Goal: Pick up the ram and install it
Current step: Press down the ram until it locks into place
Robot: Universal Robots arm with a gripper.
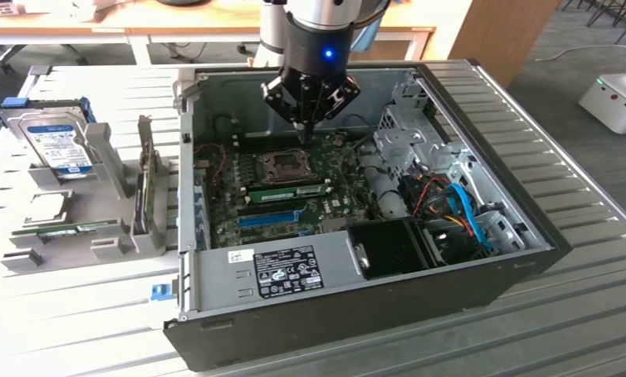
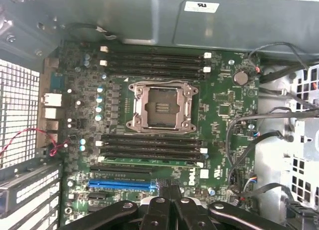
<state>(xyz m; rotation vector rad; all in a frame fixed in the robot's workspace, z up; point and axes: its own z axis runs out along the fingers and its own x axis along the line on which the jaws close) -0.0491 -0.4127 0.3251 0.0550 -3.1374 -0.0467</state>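
Observation:
Over the open computer case (image 1: pixel 501 267) my gripper (image 1: pixel 305 133) hangs above the motherboard (image 2: pixel 224 110), behind the CPU socket (image 1: pixel 288 165). Its fingers (image 2: pixel 162 210) are pressed together and hold nothing. One green ram stick (image 1: pixel 291 191) lies seated in a slot between the socket and the blue slot (image 1: pixel 269 217). In the wrist view this seated ram (image 2: pixel 149 163) runs along the lowest of the dark memory slots, just ahead of my fingertips. A second ram stick (image 1: pixel 77 229) lies in the grey holder at the exterior view's left.
A silver hard drive (image 1: pixel 59 145) with a blue label stands in the grey rack (image 1: pixel 114 196) beside the case. Drive cages and blue and orange cables (image 1: pixel 465 208) crowd the case's right side. Empty memory slots (image 2: pixel 154 63) sit beyond the CPU socket (image 2: pixel 160 106).

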